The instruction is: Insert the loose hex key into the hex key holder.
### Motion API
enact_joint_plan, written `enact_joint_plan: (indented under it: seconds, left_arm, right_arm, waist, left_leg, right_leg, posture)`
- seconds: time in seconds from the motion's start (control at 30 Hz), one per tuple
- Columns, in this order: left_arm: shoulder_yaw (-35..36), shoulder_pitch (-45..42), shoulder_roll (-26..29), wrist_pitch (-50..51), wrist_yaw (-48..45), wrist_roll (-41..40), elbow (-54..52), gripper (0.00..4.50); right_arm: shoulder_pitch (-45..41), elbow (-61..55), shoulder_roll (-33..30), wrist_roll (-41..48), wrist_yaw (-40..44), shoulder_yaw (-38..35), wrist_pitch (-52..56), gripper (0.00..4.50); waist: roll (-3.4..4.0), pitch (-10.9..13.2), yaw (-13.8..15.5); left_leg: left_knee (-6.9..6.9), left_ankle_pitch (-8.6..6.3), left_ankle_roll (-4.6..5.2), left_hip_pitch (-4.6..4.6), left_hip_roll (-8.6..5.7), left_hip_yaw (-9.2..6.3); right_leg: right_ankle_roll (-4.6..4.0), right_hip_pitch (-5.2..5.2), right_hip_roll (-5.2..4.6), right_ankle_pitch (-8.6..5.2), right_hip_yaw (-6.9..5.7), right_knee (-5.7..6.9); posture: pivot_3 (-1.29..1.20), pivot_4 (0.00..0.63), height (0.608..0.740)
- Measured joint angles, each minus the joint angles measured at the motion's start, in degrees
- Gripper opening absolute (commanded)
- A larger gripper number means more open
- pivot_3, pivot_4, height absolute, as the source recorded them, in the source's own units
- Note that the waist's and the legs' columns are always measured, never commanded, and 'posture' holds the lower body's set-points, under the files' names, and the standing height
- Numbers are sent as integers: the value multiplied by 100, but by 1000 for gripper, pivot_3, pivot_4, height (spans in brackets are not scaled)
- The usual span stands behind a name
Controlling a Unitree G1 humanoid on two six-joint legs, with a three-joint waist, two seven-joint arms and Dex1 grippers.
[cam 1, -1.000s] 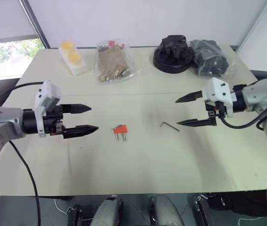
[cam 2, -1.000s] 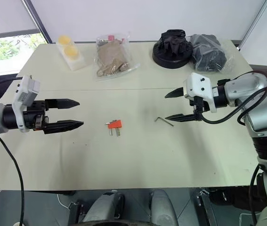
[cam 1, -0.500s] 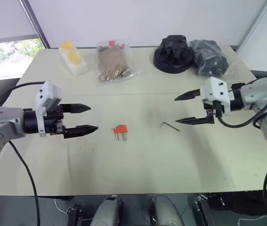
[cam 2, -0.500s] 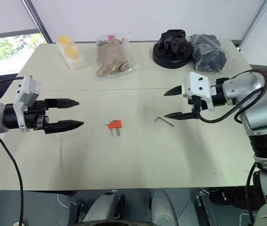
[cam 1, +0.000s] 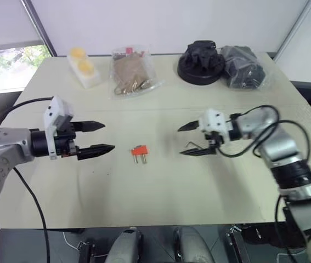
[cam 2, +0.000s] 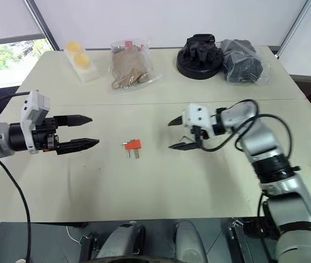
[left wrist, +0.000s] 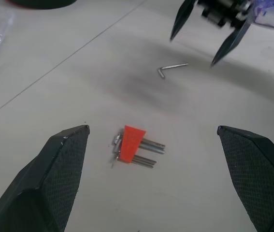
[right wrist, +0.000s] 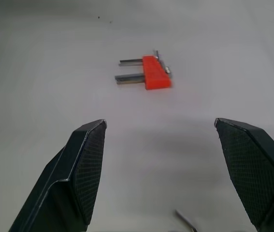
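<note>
1. Two claws face each other across the bench point(cam 1: 160, 192), both spread wide and grasping nothing.
2. Your loose hex key point(cam 1: 190, 146) lies flat on the bench between the fingers of the right claw point(cam 1: 185, 139).
3. Your hex key holder point(cam 1: 140, 150) lies at 9 o'clock of that key, apart from it, prongs toward 6 o'clock.
4. The left claw point(cam 1: 102, 137) hangs at 9 o'clock of the holder, not touching it.
5. Your left wrist view shows holder, key and the right claw's tips above the key; the right wrist view shows the holder ahead and just an end of the key low between its fingers.
6. Along the far edge sit a whitish tray with two yellow cups and clear bags: one with brown pieces point(cam 1: 130, 71), one with dark material point(cam 1: 244, 67), beside a black round object point(cam 1: 201, 62).
</note>
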Motion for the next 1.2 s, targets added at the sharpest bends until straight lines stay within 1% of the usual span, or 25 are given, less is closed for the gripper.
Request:
enact_joint_plan:
  seconds: [0.1, 0.33, 0.57, 0.83, 1.2]
  left_arm:
    - [14, 137, -21, 8, 69, -3, -86, 4428]
    - [181, 464, -31, 51, 261, -64, -408, 4428]
    - [445, 759, -33, 95, 497, -204, -697, 4428]
    - [568, 874, -33, 202, 666, -374, -827, 4428]
    - [624, 970, -32, 211, 762, -464, -917, 4428]
  right_arm:
    - [-180, 679, 515, -321, -165, 295, -350, 3734]
    - [-790, 2120, 1320, -864, -478, 543, -1157, 3734]
    - [-925, 3185, 1726, -1201, -653, 589, -1790, 3734]
    - [-1078, 3667, 2063, -1291, -801, 521, -2105, 3734]
    - [-1199, 4031, 2406, -1304, -845, 442, -2090, 3734]
  waist:
    - [0, 0, -4]
    - [0, 0, -15]
    - [0, 0, -22]
    - [0, 0, -151]
    - [1, 0, -170]
  left_leg:
    - [0, 1, -2, 0, 0, 0]
    - [0, 3, -5, 0, 0, -1]
    - [-2, 3, -6, 0, -1, -3]
    - [-4, 5, -9, 1, 1, -8]
    - [-8, 5, -10, 2, 2, -8]
  right_leg:
    - [0, -2, 0, 0, 0, 2]
    - [0, -3, 2, 0, -1, 2]
    - [0, -3, 3, 0, -1, 3]
    - [-1, -3, 7, 1, -2, 6]
    - [-1, -5, 7, 1, -2, 8]
  posture:
    - [0, 150, 740]
    - [0, 150, 740]
    - [0, 150, 740]
    - [0, 150, 740]
    - [0, 150, 740]
